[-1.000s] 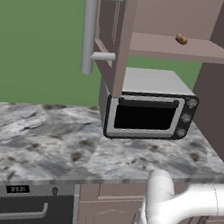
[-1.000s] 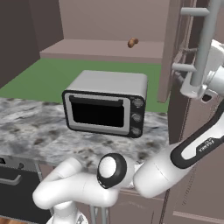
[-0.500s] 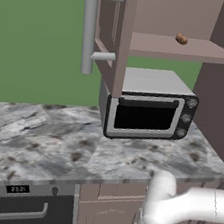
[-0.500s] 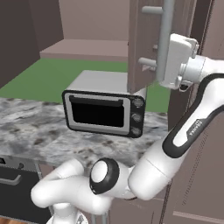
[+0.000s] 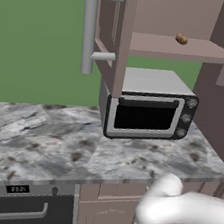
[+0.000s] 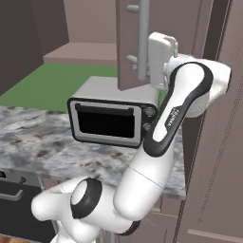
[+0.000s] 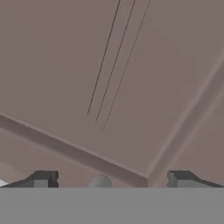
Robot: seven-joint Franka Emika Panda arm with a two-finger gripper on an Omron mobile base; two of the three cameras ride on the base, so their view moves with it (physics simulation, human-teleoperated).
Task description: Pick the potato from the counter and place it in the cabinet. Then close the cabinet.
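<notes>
Left base view: the potato [image 5: 181, 39] rests on the inner shelf of the cabinet [image 5: 163, 46], directly above the toaster oven [image 5: 147, 109], so the placing half of the task looks complete. The counter [image 5: 54, 141] beneath the toaster oven carries no potato. The cabinet's left door [image 5: 120, 34] stands swung out in front of the shelf, its long grey bar handle [image 5: 88, 27] facing away from the toaster oven; the cabinet is therefore not yet shut.

Right base view: the arm is raised with its hand beside the right door [image 6: 130, 45], above and to the right of the toaster oven [image 6: 111, 114]. The hand sits close against the door's outer side near its bar handle [image 6: 144, 40], a posture consistent with pushing the door toward the shelf.

Hand view: the gripper [image 7: 111, 180] faces a mauve-brown panelled door surface [image 7: 122, 78] at close range. Its fingertips [image 7: 43, 178] stand wide apart with the grey rounded end of a handle piece showing between them; it holds nothing. Whether they touch the panel cannot be told
</notes>
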